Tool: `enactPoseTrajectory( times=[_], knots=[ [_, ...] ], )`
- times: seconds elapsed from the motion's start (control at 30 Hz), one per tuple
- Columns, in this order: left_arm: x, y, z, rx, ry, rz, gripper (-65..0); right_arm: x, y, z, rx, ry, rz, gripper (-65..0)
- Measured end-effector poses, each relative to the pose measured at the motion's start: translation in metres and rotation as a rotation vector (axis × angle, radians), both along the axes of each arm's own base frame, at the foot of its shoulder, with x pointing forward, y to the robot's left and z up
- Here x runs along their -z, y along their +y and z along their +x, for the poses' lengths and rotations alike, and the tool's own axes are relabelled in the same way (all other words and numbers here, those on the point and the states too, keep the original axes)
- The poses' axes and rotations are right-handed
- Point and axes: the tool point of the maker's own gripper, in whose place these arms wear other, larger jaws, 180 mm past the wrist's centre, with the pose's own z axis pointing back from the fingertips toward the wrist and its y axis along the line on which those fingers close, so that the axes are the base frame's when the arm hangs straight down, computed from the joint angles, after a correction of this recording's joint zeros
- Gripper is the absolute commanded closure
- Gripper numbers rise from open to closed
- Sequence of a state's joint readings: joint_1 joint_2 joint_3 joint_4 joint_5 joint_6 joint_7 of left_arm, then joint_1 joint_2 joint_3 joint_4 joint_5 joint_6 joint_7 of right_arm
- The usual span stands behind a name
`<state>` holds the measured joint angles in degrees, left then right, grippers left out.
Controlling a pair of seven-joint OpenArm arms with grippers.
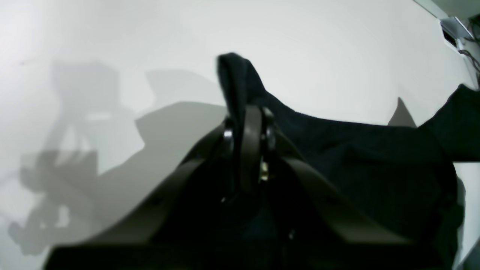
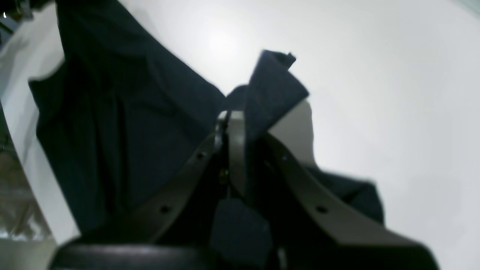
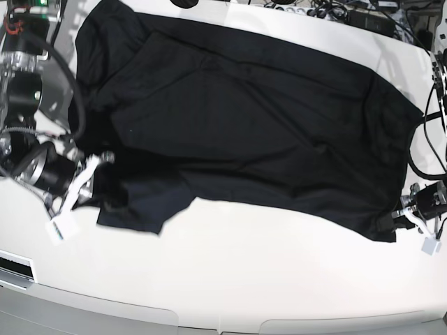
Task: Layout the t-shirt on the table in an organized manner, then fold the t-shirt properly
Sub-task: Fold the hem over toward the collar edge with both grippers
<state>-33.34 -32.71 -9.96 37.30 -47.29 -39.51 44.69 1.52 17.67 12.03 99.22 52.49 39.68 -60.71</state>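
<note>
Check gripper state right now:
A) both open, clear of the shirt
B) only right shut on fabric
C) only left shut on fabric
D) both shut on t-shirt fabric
D: in the wrist views the left gripper and the right gripper each have their jaws closed with a fold of the black t-shirt pinched between them and sticking out past the tips, above the white table.

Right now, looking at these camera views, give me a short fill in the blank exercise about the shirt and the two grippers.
1. The t-shirt lying on the table is ____ in colour.
2. The left gripper has its fingers ____ on a fold of the fabric.
3. In the base view, the right gripper grips the shirt at that view's ____ side.
4. The tabletop is glossy and ____.

Missing words: black; shut; left; white
</note>
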Motion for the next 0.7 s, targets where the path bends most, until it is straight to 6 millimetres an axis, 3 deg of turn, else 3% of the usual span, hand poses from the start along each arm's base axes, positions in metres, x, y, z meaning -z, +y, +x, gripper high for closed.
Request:
enactPoseTrajectory(
  times=[0.3,0.43,0.7],
  knots=[
    [-0.017,0.035,-0.014,-0.062,-0.012,-0.044,0.0,-0.006,-0.007,-0.024,-0.037,-0.025,-0.085,0.0],
    [-0.016,0.027,-0.018,-0.044,0.014,-0.092,0.0,-0.015,-0.002,-0.028,-0.053,-0.056,-0.092,0.0],
    [0.008,0.024,-0.038,-0.044,0.075,-0.101,0.0,0.006,-0.002,-0.051,-0.066,0.027,-0.100,0.0]
  ],
)
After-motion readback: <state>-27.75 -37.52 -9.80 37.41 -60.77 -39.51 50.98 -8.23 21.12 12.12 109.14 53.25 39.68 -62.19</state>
